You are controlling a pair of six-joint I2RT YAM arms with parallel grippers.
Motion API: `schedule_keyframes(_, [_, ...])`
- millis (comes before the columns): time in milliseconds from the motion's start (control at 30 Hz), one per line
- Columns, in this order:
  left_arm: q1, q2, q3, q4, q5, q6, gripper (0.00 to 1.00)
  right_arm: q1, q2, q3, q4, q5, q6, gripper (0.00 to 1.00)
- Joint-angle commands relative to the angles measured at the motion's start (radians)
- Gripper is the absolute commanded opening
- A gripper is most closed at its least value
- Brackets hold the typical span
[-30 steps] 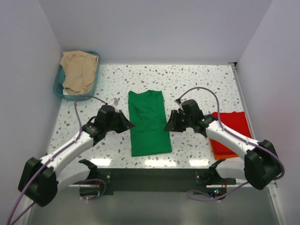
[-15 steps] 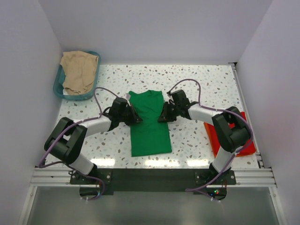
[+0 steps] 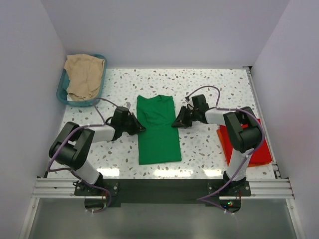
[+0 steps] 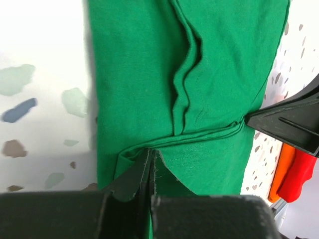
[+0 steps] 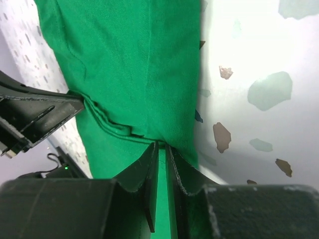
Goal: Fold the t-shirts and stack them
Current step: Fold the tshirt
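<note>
Mid-table, my left gripper [image 3: 141,129] and right gripper [image 3: 175,124] are each clamped on a side edge of the flat green shirt [image 3: 158,142], but the bites look thin, so a layer could slip free on the lift and skew the fold.

Two robot arms are shown, the left arm [image 3: 99,132] and the right arm [image 3: 215,116]. Each is built of white tubular links joined by rounded black joint housings, and a looping purple cable [image 3: 209,87] is run along each. The left gripper [image 4: 151,155] and right gripper [image 5: 160,148] are matte black, with flat, tapering fingers [image 4: 132,179]. The bases are bolted to a black plate [image 3: 164,188] on a silver aluminium rail [image 3: 55,185].
</note>
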Motion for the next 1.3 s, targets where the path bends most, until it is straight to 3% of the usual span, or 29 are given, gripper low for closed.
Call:
schedule_keyframes(0, [0.044,-0.029,-0.03,-0.046,-0.047,0.038,0.0,-0.033,0.011,-0.031,0.043,-0.045,0.021,0.16])
schedule_keyframes(167, [0.103,-0.148,-0.023,-0.081,-0.009,0.081,0.01,-0.112,-0.055,-0.071,0.044,-0.105,0.05,0.18])
schedule_keyframes(233, [0.112,-0.196,-0.004,-0.104,0.005,0.104,0.08,-0.116,-0.104,-0.071,0.021,-0.105,0.038,0.19])
schedule_keyframes(367, [0.112,-0.265,0.016,-0.166,0.011,0.115,0.11,-0.116,-0.199,-0.091,-0.035,-0.104,0.03,0.23])
schedule_keyframes(433, [0.112,-0.317,0.0,-0.211,0.008,0.117,0.12,-0.116,-0.244,-0.1,-0.067,-0.087,0.013,0.28])
schedule_keyframes(567, [0.104,-0.423,-0.122,-0.239,0.057,0.098,0.24,-0.109,-0.392,-0.192,-0.145,-0.042,-0.008,0.36])
schedule_keyframes(733, [0.048,-0.588,-0.243,-0.333,0.07,0.075,0.38,-0.097,-0.566,-0.376,-0.236,0.039,-0.045,0.45])
schedule_keyframes(900, [-0.041,-0.713,-0.349,-0.368,0.083,0.029,0.47,0.015,-0.715,-0.496,-0.28,0.126,-0.025,0.48])
schedule_keyframes(1067, [-0.133,-0.76,-0.411,-0.362,0.074,-0.047,0.5,0.063,-0.81,-0.591,-0.296,0.173,0.025,0.5])
schedule_keyframes(1267, [-0.239,-0.741,-0.438,-0.341,0.033,-0.1,0.5,0.089,-0.813,-0.637,-0.246,0.163,0.078,0.51])
